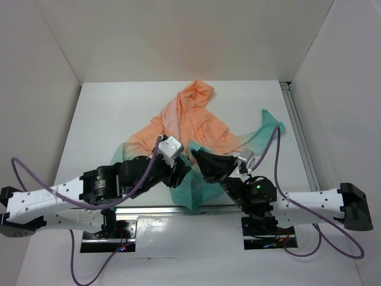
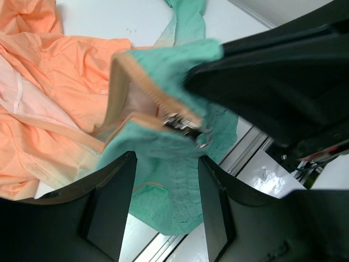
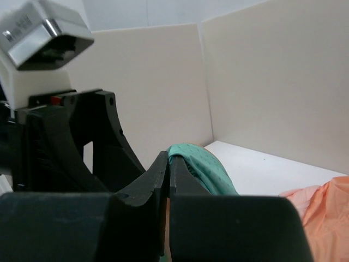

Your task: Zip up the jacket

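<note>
Top view: one jacket (image 1: 190, 119) lies crumpled at the middle of the white table (image 1: 107, 113), its orange part toward the upper centre and its teal part spreading to lower centre and right. Two arms reach in from the lower corners. The left claw (image 1: 183, 170) and the right claw (image 1: 199, 159) meet at the teal hem just below centre, nearly touching each other. Two purple cables (image 1: 275, 161) loop beside the arms. A metal rail (image 1: 161, 210) runs along the table's near edge.

Left wrist view: the left claw (image 2: 166, 164) is released, its two fingers (image 2: 109, 207) spread wide at the bottom. Teal cloth of the jacket (image 2: 65, 76) hangs between and beyond them. One metal zipper slider (image 2: 185, 124) sits at centre on the orange tape. The right claw (image 2: 199, 76) fills the upper right and partly blocks the cloth.

Right wrist view: the right claw (image 3: 168, 164) is clenched on a teal fold of the jacket (image 3: 202, 166) at centre. The left arm's camera housing (image 3: 41, 35) fills the upper left, hiding part of the wall there.
</note>
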Robot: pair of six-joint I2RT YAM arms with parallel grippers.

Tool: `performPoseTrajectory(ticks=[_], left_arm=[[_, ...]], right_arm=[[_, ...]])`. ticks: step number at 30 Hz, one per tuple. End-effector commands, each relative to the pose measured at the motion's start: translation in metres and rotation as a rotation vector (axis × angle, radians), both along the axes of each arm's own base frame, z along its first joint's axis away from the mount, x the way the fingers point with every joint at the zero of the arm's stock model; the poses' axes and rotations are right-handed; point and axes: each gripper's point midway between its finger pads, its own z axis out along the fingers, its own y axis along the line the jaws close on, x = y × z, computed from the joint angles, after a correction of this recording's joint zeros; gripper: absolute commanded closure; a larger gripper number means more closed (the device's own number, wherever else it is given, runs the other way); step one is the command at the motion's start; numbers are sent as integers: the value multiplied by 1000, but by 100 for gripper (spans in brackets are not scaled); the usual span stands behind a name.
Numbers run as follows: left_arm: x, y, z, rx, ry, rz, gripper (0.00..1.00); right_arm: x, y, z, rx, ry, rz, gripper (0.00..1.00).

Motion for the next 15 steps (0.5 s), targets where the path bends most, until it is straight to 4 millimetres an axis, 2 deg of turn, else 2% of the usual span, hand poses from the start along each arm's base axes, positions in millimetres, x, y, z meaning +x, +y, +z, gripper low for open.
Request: performPoseTrajectory(ticks=[1,4,6,8,11,15], left_arm=[[6,8,15,47,-27,80,39],[-2,13,28,7,-26,47,40],[-6,21,33,-28,-29,36,40],[-11,35,44,-89,-32,30,40],[-14,47,45,-133,-12,38,39],[-17,45,41,-142,1,23,39]], right_arm=[[2,-10,29,79,-32,-31,100],[5,-12,32,89,-26,-51,100],[6,-6,30,73,-29,-56,100],[8,-3,25,61,-21,-63,100],[9,3,27,55,-26,-68,100],[11,11,23,40,-23,-68,100]])
